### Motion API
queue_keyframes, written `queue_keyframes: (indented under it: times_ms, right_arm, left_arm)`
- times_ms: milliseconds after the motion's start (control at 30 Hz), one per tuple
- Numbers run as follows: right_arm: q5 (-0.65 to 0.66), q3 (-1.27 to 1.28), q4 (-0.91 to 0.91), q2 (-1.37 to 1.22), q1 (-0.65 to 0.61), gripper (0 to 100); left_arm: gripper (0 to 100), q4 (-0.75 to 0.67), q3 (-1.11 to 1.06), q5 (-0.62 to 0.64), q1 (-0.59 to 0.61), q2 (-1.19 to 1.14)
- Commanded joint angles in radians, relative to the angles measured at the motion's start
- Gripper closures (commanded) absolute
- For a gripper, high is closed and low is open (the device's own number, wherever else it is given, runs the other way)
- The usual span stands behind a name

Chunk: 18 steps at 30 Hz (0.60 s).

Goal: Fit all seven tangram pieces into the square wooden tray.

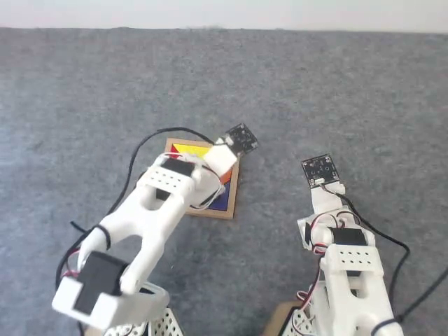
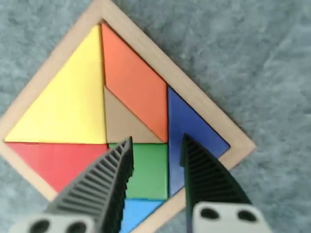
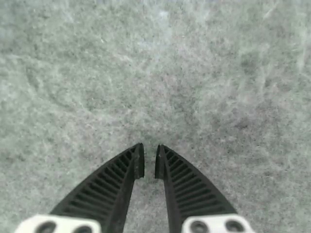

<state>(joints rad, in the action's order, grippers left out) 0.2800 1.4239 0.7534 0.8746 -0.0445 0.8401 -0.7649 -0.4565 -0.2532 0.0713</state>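
Tangram pieces lie in your wooden tray, left gripper spread empty above them, right gripper pinched closed.

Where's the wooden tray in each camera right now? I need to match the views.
High view: the wooden tray lies mid-table, partly under the left arm.
Left wrist view: tray beneath the open left gripper, fingertips over the green square.
Right wrist view: grey mat under the right gripper.
Shared landmark: the grey mat; the yellow triangle links high and left wrist views.
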Motion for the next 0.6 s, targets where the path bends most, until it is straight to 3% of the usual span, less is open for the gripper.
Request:
queue_keyframes:
  times_ms: [0, 200, 400, 567]
  right_arm:
    - [0.011, -0.005, -0.012, 0.015, 0.007, 93.5]
    - [0.011, -0.014, 0.018, 0.024, 0.016, 97.0]
    - [0.011, -0.006, 0.058, 0.124, 0.025, 99.0]
    - [0.009, 0.043, 0.127, 0.329, 0.136, 98.6]
  left_arm:
    - [87, 0.038, 0.031, 0.094, 0.055, 0.078]
    - [87, 0.032, -0.127, 0.262, 0.158, 0.445]
    - [87, 0.0, -0.374, 0.269, 0.221, 0.827]
    - [87, -0.104, -0.625, 0.27, 0.238, 1.105]
